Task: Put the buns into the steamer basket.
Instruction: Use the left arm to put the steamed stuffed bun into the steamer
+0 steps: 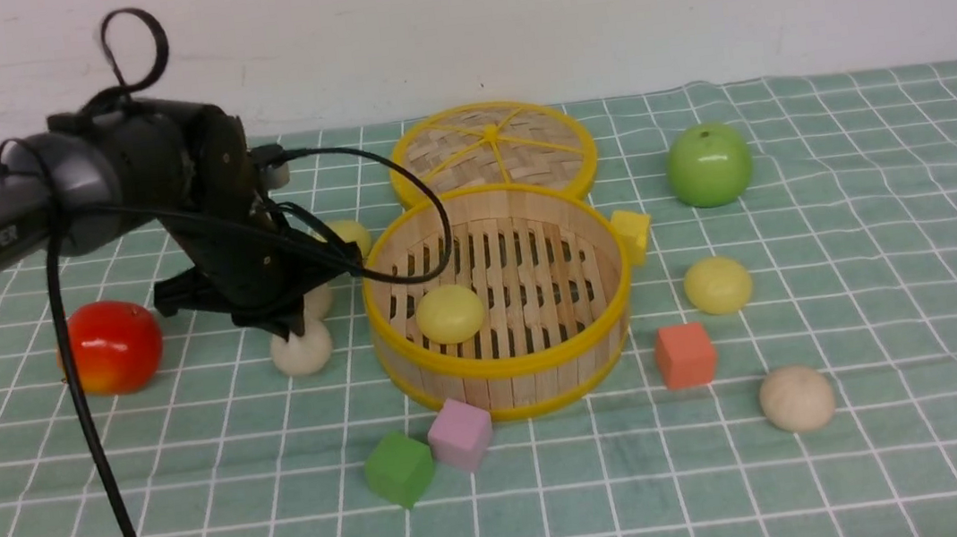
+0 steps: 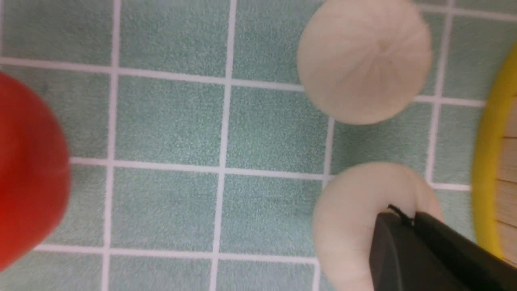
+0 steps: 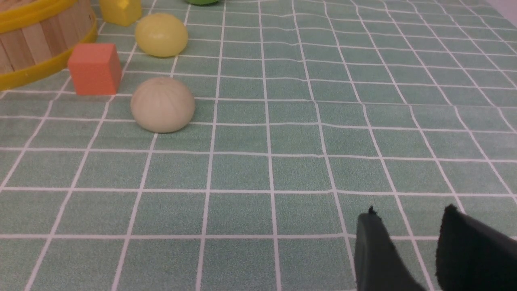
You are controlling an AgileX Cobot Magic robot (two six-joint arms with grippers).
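Observation:
The steamer basket (image 1: pixel 503 365) stands mid-table with one pale yellow bun (image 1: pixel 449 314) inside. Left of it lie two beige buns (image 1: pixel 301 349) (image 1: pixel 320 302) and, behind them, a pale yellow bun (image 1: pixel 351 233). My left gripper (image 1: pixel 291 326) hangs right over the nearer beige bun (image 2: pixel 347 226), its jaws shut together with nothing between them (image 2: pixel 404 216). The other beige bun (image 2: pixel 363 60) lies beside it. To the basket's right lie a pale yellow bun (image 1: pixel 717 284) (image 3: pixel 161 34) and a beige bun (image 1: pixel 796 398) (image 3: pixel 162 105). My right gripper (image 3: pixel 408 214) is open and empty above the cloth.
A red apple (image 1: pixel 111 346) lies left of my left gripper. The woven lid (image 1: pixel 492 152) leans behind the basket, and a green apple (image 1: pixel 708 164) sits at the back right. Yellow (image 1: pixel 632 233), orange (image 1: pixel 685 355), pink (image 1: pixel 459 433) and green (image 1: pixel 399 468) cubes ring the basket.

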